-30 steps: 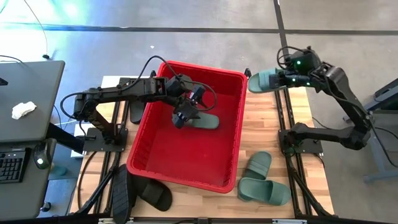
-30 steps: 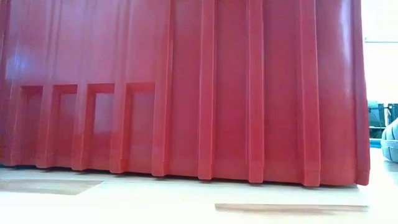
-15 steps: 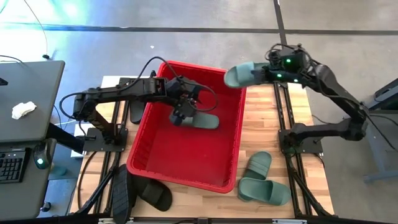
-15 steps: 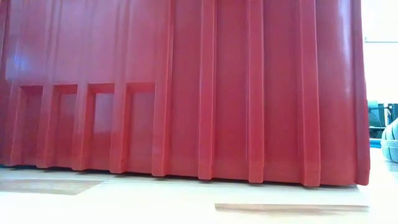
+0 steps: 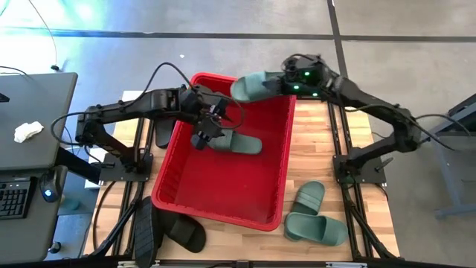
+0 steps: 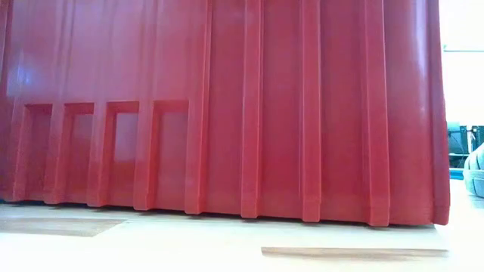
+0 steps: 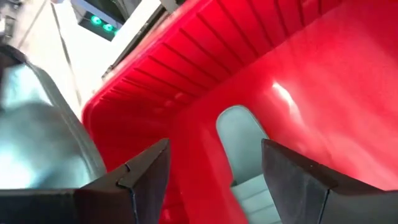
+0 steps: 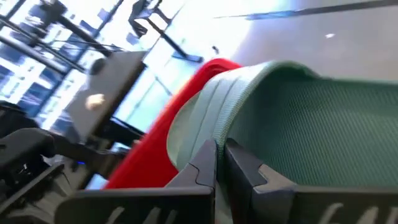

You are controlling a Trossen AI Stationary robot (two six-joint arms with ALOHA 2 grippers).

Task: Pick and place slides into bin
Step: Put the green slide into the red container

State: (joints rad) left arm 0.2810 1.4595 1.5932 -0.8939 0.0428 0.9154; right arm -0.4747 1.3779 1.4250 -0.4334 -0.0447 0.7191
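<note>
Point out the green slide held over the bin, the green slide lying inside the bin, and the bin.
held green slide (image 5: 256, 85), high view, on its strap.
green slide in the bin (image 5: 242, 144), high view, on its strap.
bin (image 5: 217, 217), high view, on its near rim.

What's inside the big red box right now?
One green slide lies on the floor of the red bin. The left claw hangs open beside it. The right claw holds another green slide over the rim. The near wall's foot is hidden.

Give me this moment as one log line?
right fingers: shut on green slide, over bin | left fingers: open, inside bin
</note>
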